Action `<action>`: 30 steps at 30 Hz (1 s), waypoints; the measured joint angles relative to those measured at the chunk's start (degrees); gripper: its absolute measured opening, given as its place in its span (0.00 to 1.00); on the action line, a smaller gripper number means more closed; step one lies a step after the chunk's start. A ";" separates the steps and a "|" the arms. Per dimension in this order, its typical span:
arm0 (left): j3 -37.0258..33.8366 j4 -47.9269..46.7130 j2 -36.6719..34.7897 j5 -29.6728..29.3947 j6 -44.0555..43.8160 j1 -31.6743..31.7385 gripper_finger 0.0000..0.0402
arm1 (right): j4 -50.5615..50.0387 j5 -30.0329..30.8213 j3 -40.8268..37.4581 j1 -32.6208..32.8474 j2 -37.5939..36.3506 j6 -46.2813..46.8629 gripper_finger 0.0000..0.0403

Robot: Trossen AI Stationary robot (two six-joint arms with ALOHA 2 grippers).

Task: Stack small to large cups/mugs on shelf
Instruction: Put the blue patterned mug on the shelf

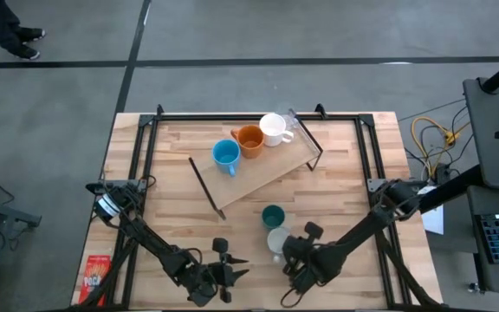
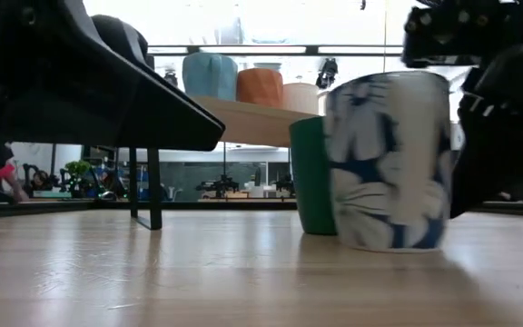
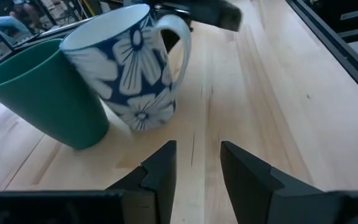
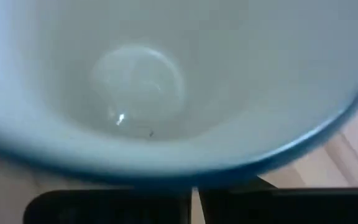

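Note:
A light-blue mug (image 1: 225, 154), an orange mug (image 1: 249, 139) and a white mug (image 1: 273, 129) stand side by side on the light-wood shelf (image 1: 267, 172). In front of the shelf a teal cup (image 1: 273, 215) stands on the table. Close beside it stands a white mug with blue flowers (image 3: 135, 68), its handle (image 3: 178, 43) turned toward the table's front edge. My right gripper (image 4: 194, 198) is shut and looks down into that mug from just behind its rim. My left gripper (image 3: 197, 152) is open near the table's front edge, pointing at both cups, with nothing between its fingers. My right gripper slants down from above at the flowered mug's rim (image 4: 185, 171), on the right side. The mug stands upright on the table. I cannot tell whether the shut fingers touch the rim.
The shelf's black wire legs (image 1: 204, 184) stand on the table behind the two cups. Black frame rails (image 1: 145, 147) run along the table's sides and far edge. A red packet (image 1: 96, 276) lies at the near left corner. A person's feet (image 1: 20, 39) show on the floor beyond.

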 joint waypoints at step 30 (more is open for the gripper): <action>-0.03 -6.10 0.00 -10.27 -11.47 0.15 0.28 | 0.37 4.87 13.15 0.40 6.09 -11.46 0.02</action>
